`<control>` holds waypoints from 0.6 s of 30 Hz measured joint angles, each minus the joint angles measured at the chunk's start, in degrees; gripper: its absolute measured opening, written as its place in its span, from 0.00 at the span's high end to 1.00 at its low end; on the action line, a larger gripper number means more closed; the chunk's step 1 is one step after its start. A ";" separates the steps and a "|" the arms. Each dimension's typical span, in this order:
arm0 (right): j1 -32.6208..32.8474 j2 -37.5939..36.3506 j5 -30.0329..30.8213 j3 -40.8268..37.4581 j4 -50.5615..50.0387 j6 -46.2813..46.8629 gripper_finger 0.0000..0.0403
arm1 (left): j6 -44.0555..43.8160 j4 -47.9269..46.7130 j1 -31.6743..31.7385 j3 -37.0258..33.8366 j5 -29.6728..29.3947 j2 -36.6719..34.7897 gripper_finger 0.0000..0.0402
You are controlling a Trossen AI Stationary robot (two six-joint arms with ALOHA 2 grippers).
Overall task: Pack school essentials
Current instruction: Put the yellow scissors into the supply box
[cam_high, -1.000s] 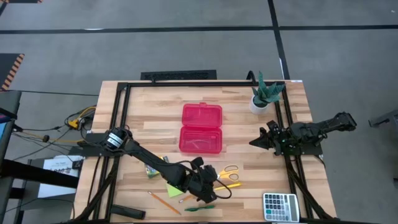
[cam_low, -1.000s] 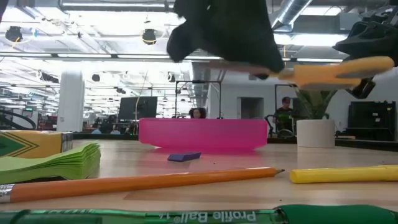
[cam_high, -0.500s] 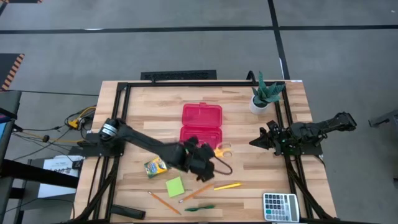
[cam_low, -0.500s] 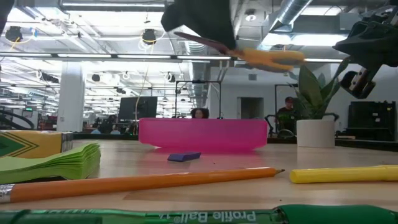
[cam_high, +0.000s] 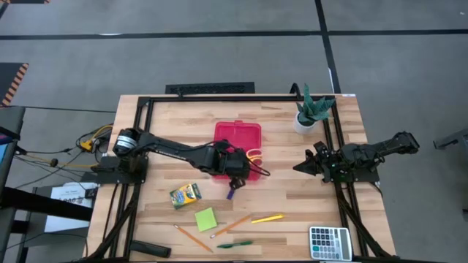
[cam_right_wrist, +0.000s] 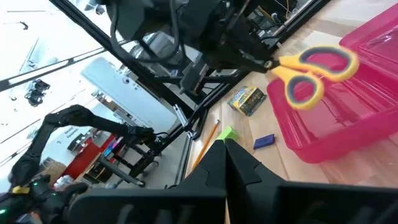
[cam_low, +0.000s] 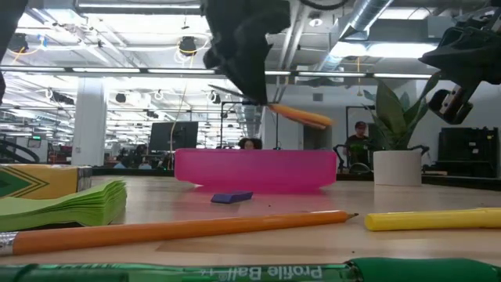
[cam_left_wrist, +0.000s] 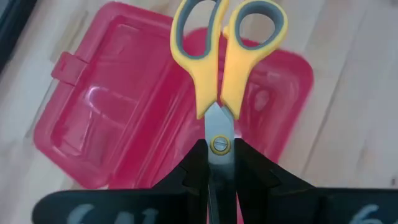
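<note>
Scissors [cam_left_wrist: 225, 59], one pair with yellow handles, hang in the air over the pink case [cam_high: 236, 150], above its near tray. The left gripper [cam_high: 235, 166] has its jaws clamped on the blades at the pivot screw, handles pointing away from the wrist. From table height the scissors [cam_low: 301, 116] show above the case [cam_low: 254, 169], clear of it.

One case, lying open in two halves; both halves look bare inside (the left wrist view shows only pink plastic under the scissors).

On the table near the front edge: one crayon box [cam_high: 185, 194], one green pad [cam_high: 205, 219], two pencils [cam_high: 193, 239] side by side in a loose fan, one yellow pen [cam_high: 268, 218], one green pen [cam_high: 235, 244], and one blue eraser [cam_high: 232, 194] just in front of the case. None of these is inside the case.

One calculator [cam_high: 329, 242] sits at the front right corner, one potted plant [cam_high: 311, 109] at the back right.

The right gripper [cam_high: 301, 166] waits at the right edge; its jaws look closed together, holding nothing.
</note>
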 joint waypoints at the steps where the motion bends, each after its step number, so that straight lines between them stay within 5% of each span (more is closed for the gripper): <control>1: 0.01 0.00 0.00 0.00 0.02 0.00 0.98 | -0.19 1.24 0.04 -1.73 -0.17 -0.84 0.91; 10: 0.00 0.03 0.02 0.02 -0.30 -1.51 0.98 | -1.91 16.61 0.64 -15.90 2.49 -4.59 0.91; 18: 0.00 0.04 0.02 0.02 -0.41 -1.51 0.98 | -2.35 20.18 1.27 -20.67 4.11 -4.13 0.90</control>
